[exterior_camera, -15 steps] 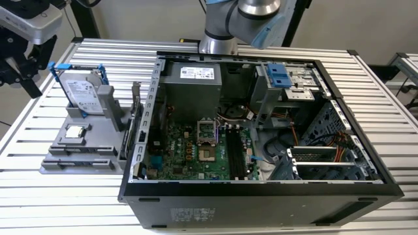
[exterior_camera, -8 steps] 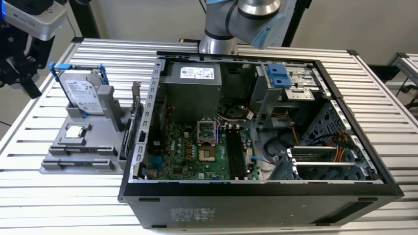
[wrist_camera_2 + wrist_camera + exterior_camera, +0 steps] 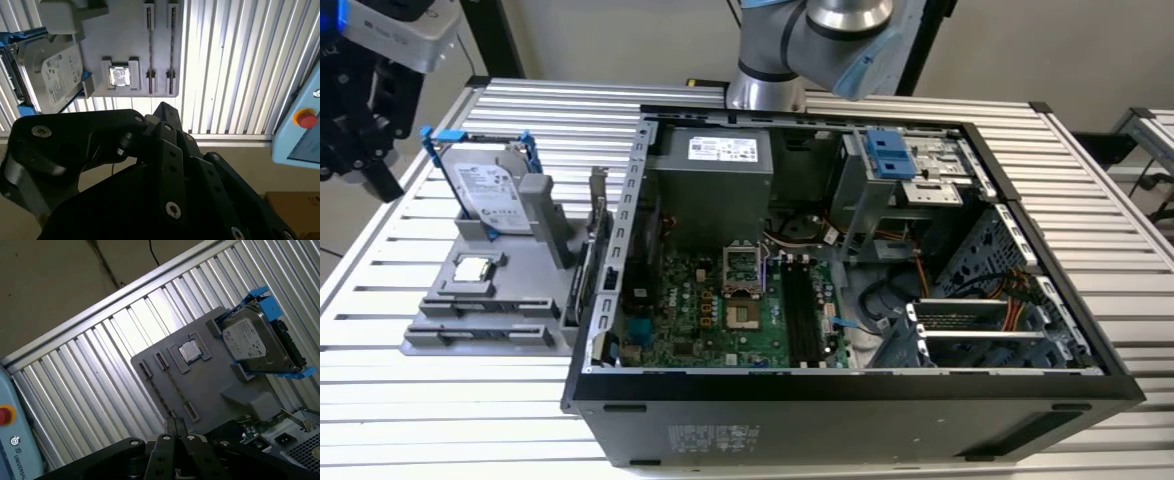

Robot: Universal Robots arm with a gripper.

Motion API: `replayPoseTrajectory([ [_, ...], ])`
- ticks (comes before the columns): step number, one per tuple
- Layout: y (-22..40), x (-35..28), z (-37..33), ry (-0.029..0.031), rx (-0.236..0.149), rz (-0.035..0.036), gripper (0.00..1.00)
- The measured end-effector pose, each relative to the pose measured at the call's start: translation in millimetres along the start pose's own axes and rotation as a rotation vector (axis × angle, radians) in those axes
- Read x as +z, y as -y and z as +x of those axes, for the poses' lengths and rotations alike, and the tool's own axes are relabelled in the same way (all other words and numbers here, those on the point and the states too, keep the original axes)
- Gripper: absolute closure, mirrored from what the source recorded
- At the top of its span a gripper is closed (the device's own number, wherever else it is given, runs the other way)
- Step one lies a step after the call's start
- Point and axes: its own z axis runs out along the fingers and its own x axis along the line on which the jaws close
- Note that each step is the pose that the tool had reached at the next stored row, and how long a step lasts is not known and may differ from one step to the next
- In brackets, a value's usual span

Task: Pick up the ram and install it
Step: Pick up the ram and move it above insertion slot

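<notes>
Gripper (image 3: pixel 171 437) cut off by frame edge, gray holder (image 3: pixel 210 385) beyond

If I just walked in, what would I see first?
Probably the big open computer case in the middle of the exterior view, with its green circuit board lying bare inside. Next, the blue-framed hard drive, standing on a grey holder at the exterior view's left.

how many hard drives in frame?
1: the blue-framed hard drive, standing on the gray holder at the exterior view's left of the PC case. The case's bays might hide more.
</notes>
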Motion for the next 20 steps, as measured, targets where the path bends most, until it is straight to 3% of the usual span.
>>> replayPoseTrajectory([
  [6, -0.1, -0.1, 0.0, -0.0052, -0.095, 0.0017, 1.00],
  [8, -0.1, -0.1, -0.1, -0.0027, -0.126, 0.0094, 1.00],
  [11, 0.0, 0.0, -0.1, 0.0042, -0.170, 0.0283, 1.00],
  [14, 0.1, 0.2, 0.0, 0.0082, -0.217, 0.0411, 1.00],
  [17, 0.0, 0.6, -0.1, 0.0091, -0.269, 0.0471, 1.00],
  [20, 0.0, 0.9, 0.0, 0.0073, -0.323, 0.0466, 1.00],
])
